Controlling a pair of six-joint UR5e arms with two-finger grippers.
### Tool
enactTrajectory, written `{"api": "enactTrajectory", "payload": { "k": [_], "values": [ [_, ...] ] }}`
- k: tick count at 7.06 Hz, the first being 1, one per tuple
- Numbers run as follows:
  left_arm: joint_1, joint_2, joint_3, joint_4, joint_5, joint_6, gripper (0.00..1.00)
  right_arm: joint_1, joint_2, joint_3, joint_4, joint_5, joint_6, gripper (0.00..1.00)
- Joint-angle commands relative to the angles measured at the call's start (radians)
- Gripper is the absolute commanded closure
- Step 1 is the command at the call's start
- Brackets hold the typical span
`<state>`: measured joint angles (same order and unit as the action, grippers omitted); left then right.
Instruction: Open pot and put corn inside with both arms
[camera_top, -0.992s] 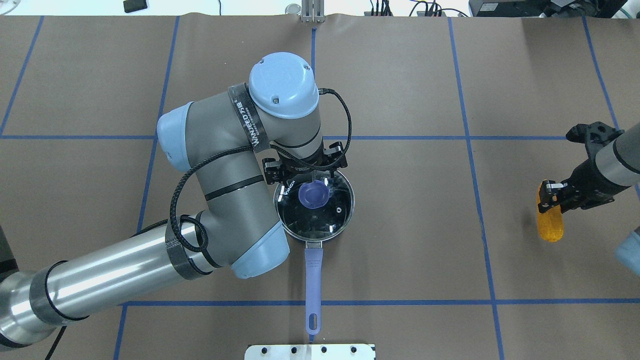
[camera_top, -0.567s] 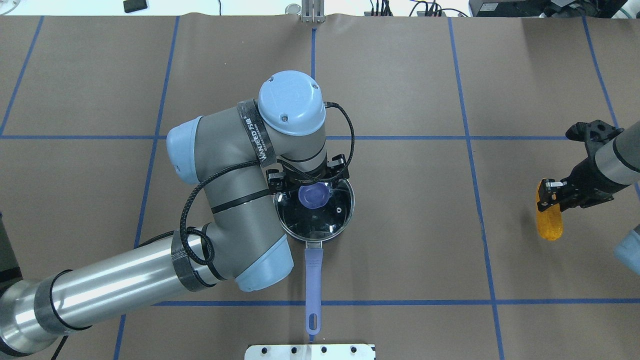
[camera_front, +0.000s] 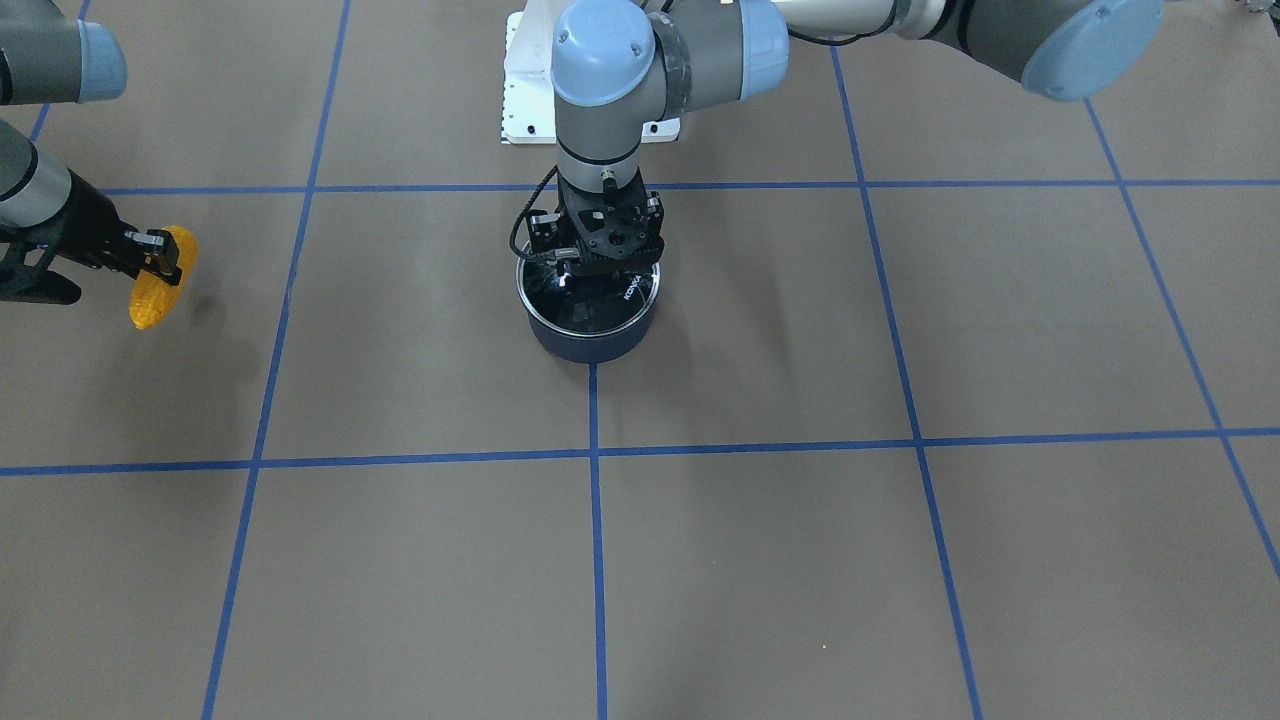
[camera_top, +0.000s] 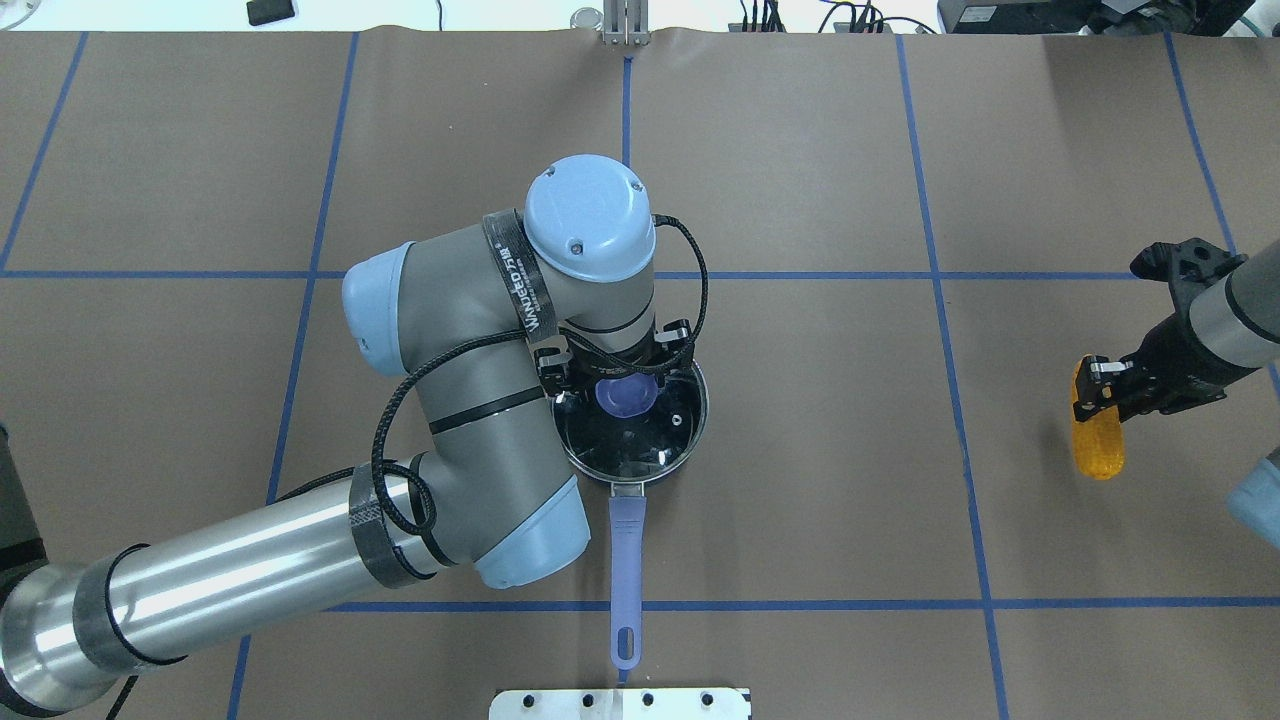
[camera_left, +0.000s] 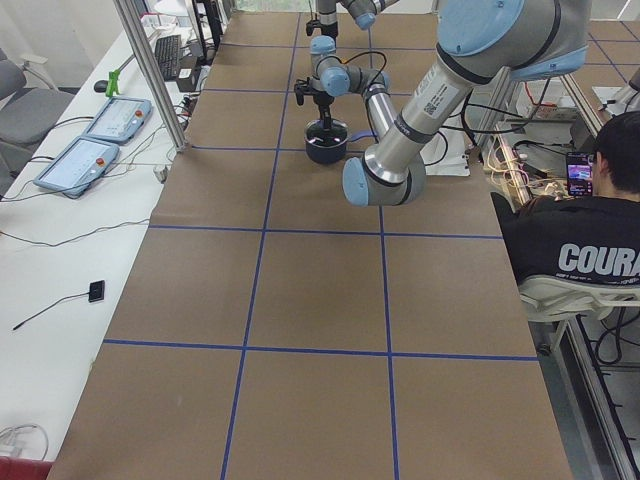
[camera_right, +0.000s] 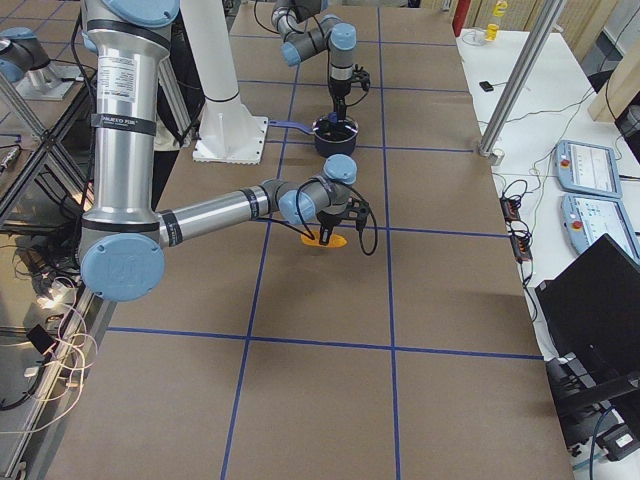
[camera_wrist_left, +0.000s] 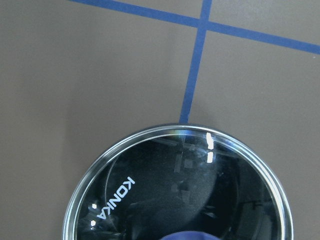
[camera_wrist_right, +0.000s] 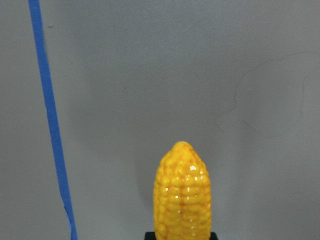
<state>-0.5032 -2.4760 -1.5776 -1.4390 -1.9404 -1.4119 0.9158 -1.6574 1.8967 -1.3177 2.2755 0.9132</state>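
Poising my left claw (camera_front: 598, 262) directly over the purple knob (camera_top: 624, 396) of the glass lid (camera_top: 640, 440), I mean to lift it; whether the fingers have closed I cannot tell. The saucepan (camera_front: 590, 345), handle toward 6 o'clock, is covered, with nothing visible inside. Well apart at 3 o'clock, my right claw (camera_top: 1092, 385) pinches the corn cob (camera_top: 1097, 445), waiting.

Lighting: bright, even, from overhead; all views well exposed.
Shadows: soft and faint; one diffuse patch on the brown table (camera_front: 400, 560) beside the corn (camera_front: 145, 300).
Glare: small white glints on the glass lid (camera_wrist_left: 175, 185); a broad sheen along the metal tube of the left arm (camera_top: 220, 570).
Focus: sharp overall; the purple knob (camera_wrist_left: 192, 236) is blurred at the left wrist view's bottom edge.
Distortion: the upright poles (camera_left: 150, 75) lean in the side views.
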Motion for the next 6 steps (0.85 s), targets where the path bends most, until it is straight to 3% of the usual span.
{"api": "enactTrajectory", "payload": {
  "k": [1,3,5,6],
  "values": [
    [0.0,-0.001,-0.001,0.0,-0.002,0.002,0.55,0.009,0.014,-0.001,-0.002,0.024,0.001,0.71],
    [0.0,-0.004,-0.013,0.006,-0.005,0.004,0.64,0.023,0.024,0.001,-0.011,0.041,0.001,0.71],
    [-0.011,0.012,-0.094,0.078,-0.008,0.031,0.65,0.049,0.176,0.034,-0.232,0.056,0.001,0.71],
    [-0.02,0.096,-0.192,0.094,-0.009,0.08,0.65,0.048,0.282,0.045,-0.37,0.056,0.001,0.72]
  ]
}}
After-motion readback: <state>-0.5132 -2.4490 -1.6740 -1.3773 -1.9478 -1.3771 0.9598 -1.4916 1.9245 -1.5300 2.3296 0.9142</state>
